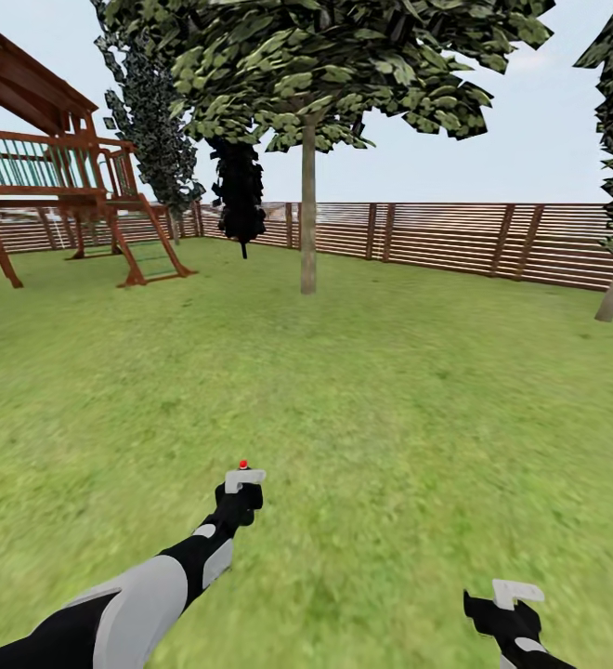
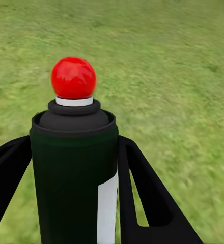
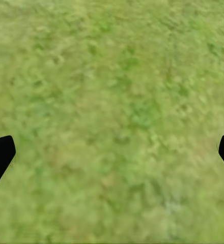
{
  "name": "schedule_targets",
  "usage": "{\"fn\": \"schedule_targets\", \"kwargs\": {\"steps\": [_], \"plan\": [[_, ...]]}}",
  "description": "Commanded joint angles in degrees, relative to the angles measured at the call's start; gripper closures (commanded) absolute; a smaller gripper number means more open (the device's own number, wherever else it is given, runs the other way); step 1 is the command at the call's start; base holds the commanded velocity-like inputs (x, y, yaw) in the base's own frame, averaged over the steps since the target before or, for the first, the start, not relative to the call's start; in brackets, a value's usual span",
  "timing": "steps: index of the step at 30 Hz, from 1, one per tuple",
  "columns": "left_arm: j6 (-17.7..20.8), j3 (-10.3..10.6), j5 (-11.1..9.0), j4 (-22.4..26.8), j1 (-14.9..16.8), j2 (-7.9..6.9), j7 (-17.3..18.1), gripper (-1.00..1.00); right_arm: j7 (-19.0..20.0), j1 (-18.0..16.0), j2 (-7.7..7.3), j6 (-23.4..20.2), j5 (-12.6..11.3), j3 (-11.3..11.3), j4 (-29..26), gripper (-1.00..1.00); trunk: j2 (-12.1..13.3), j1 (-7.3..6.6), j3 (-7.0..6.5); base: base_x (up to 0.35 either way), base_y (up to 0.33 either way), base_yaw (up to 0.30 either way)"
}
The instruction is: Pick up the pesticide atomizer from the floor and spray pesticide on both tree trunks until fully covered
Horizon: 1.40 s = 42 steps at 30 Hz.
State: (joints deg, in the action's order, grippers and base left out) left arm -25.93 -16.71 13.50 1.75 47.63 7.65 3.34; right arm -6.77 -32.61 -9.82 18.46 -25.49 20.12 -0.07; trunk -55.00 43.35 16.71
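The pesticide atomizer (image 2: 74,173) sits upright in our left claw (image 1: 241,488), clamped between both fingers, red cap up. Our right claw (image 1: 511,609) hangs wide and empty over the lawn (image 1: 390,418). The nearest tree trunk (image 1: 307,214) stands well apart; spraying from here would likely fall short.

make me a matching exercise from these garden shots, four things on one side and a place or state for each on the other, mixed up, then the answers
Things:
1. pesticide atomizer
2. right end effector
3. play tower
4. tree trunk

Places or states:
A. open, over bare grass
B. far left, by the fence
C. straight ahead on the lawn, upright
D. clamped in the left end effector, red knob on top

Pairs: 1-D, 2-A, 3-B, 4-C
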Motion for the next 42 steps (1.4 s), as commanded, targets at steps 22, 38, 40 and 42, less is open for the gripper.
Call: {"fn": "schedule_targets", "kwargs": {"steps": [22, 38, 40, 42], "plan": [[0.00, -0.06, -0.05, -0.13, -0.17, 0.05, -0.09, 1.00, 0.00, -0.02, 0.06, -0.09, 0.09, 0.09, 0.04, -1.00, 0.00, 0.00, 0.00, 0.350, 0.000, 0.000], [0.00, 0.10, -0.02, 0.09, -1.32, -0.78, -0.09, 1.00, 0.00, -0.01, 0.07, -0.09, 0.09, 0.09, 0.05, -1.00, 0.00, 0.00, 0.00, 0.350, 0.000, 0.000], [0.00, 0.10, 0.00, 0.09, -1.32, -0.78, -0.09, 1.00, 0.00, -0.03, 0.07, -0.09, 0.09, 0.09, 0.06, -1.00, 0.00, 0.00, 0.00, 0.350, 0.000, 0.000], [0.00, 0.10, 0.00, 0.09, -1.32, -0.79, -0.09, 1.00, 0.03, -0.03, 0.07, -0.09, 0.09, 0.09, 0.05, -1.00, 0.00, 0.00, 0.00, 0.350, 0.000, 0.000]]}}
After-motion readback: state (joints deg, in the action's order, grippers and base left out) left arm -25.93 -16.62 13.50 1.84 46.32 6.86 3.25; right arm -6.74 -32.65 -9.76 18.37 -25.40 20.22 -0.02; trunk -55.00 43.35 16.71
